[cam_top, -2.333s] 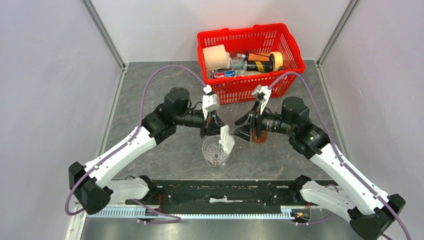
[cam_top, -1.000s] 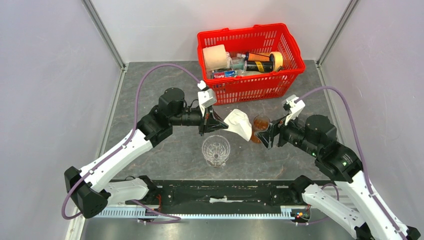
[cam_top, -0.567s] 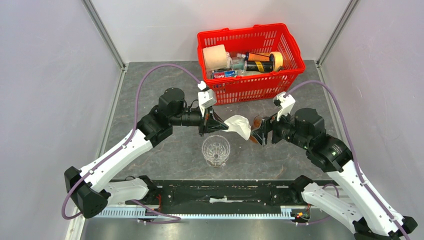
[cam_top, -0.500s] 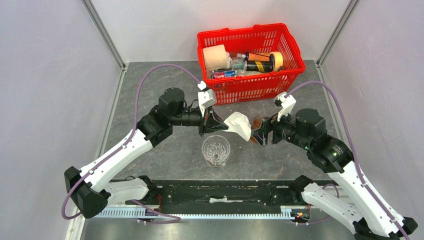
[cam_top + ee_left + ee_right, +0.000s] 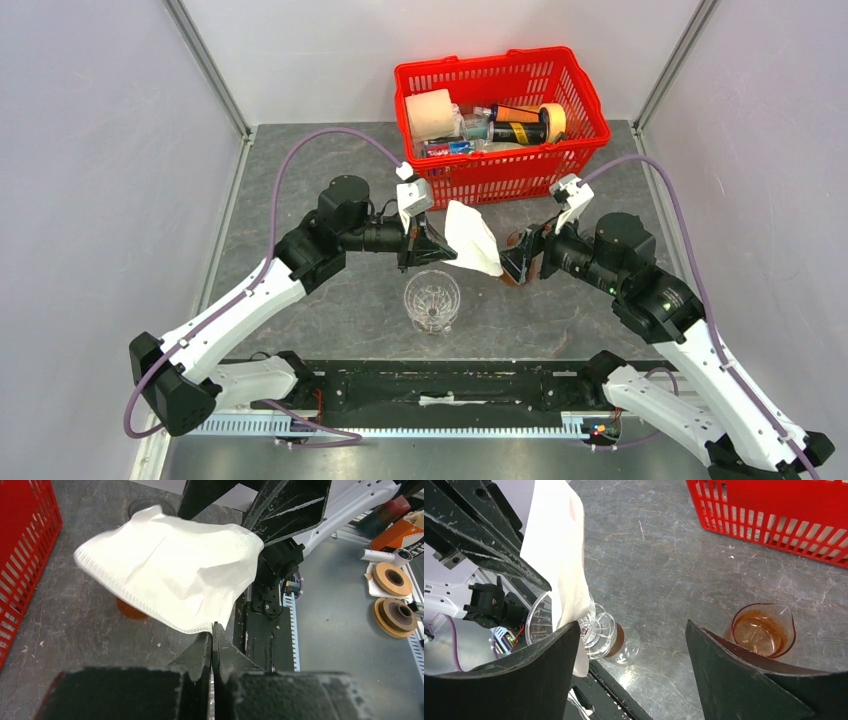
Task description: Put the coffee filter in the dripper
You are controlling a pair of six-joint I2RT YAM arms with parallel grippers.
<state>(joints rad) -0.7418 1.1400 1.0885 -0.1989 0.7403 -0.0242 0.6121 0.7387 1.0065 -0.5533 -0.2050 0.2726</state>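
Gripping coffee filter (image 5: pixel 175 580) by edge, left pincer (image 5: pixel 212 632) (dripper (image 5: pixel 432 300) nearby)

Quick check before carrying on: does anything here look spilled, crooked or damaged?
Nothing spilled or broken. The coffee filter, pinched by one edge in the left gripper, is creased and lopsided in mid-air, not in the dripper, which stands upright. The right gripper is open beside the filter.
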